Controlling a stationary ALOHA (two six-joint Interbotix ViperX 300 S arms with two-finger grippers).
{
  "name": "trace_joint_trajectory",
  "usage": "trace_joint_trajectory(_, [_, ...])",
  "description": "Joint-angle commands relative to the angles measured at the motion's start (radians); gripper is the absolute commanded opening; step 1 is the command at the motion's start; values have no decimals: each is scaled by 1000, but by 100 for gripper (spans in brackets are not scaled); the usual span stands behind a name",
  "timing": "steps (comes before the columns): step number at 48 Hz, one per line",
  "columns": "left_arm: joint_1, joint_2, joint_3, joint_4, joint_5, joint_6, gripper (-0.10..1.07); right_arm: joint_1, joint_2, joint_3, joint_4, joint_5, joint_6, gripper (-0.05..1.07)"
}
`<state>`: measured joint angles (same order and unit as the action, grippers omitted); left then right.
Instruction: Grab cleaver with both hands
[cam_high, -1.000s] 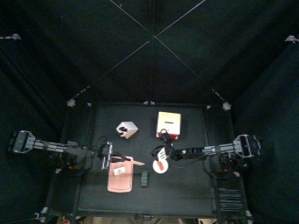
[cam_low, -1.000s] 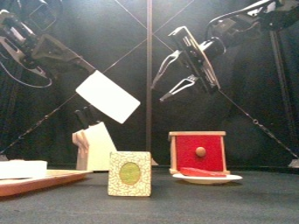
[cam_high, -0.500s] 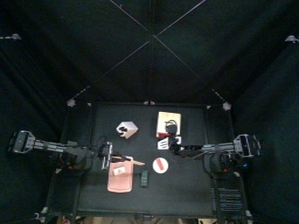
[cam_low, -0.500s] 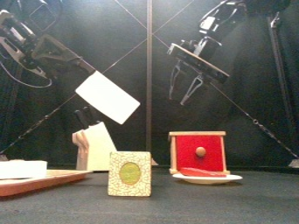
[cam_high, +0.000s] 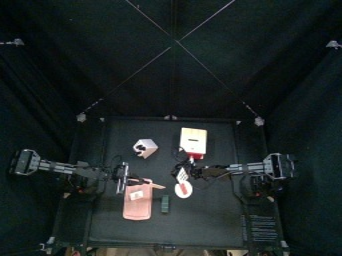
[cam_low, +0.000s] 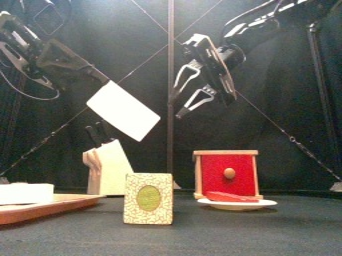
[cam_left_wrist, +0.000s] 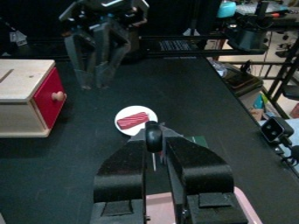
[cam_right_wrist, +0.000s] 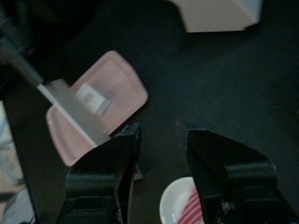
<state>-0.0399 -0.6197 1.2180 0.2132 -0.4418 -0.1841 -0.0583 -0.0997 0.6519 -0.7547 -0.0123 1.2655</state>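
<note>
The cleaver (cam_low: 123, 110) is a pale rectangular blade on a black handle, held tilted in the air at the left. My left gripper (cam_left_wrist: 152, 144) is shut on its handle; in the top view the gripper (cam_high: 128, 180) is over the table's left. My right gripper (cam_low: 197, 100) is open and empty, in the air to the right of the blade and apart from it. It also shows in the top view (cam_high: 187, 172) and the left wrist view (cam_left_wrist: 103, 74). The right wrist view shows the blade (cam_right_wrist: 76, 109) beyond its own open jaws.
A salmon-pink slab (cam_high: 138, 200) lies flat under the cleaver. A red-and-cream box (cam_low: 225, 172) stands behind a white plate (cam_low: 238, 203) holding a red piece. A white-and-brown block (cam_low: 107, 165) stands at the left and a green block (cam_low: 148, 198) at the front.
My right gripper has swung leftward toward the cleaver and turned its open jaws down and left. The left arm and the cleaver have stayed put.
</note>
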Motion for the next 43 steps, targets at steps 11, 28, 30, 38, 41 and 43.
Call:
trace_joint_trajectory(11, [-31,-2,-21,14,-11,2,45,20,-17,-2,-104,-61,-3,77])
trace_joint_trajectory(28, [-31,-2,-29,6,-48,-2,45,121,34,-84,-222,-61,-3,77])
trace_joint_trajectory(30, [-31,0,-31,6,-51,-2,45,126,49,-95,-236,-61,-3,76])
trace_joint_trajectory(38, [-29,-2,-32,6,-52,-2,45,127,87,-121,-250,-54,0,77])
trace_joint_trajectory(41, [-29,0,-35,3,-51,-2,45,126,97,-127,-249,-52,0,77])
trace_joint_trajectory(43, [-29,2,-35,2,-52,-2,45,124,101,-130,-249,-54,0,77])
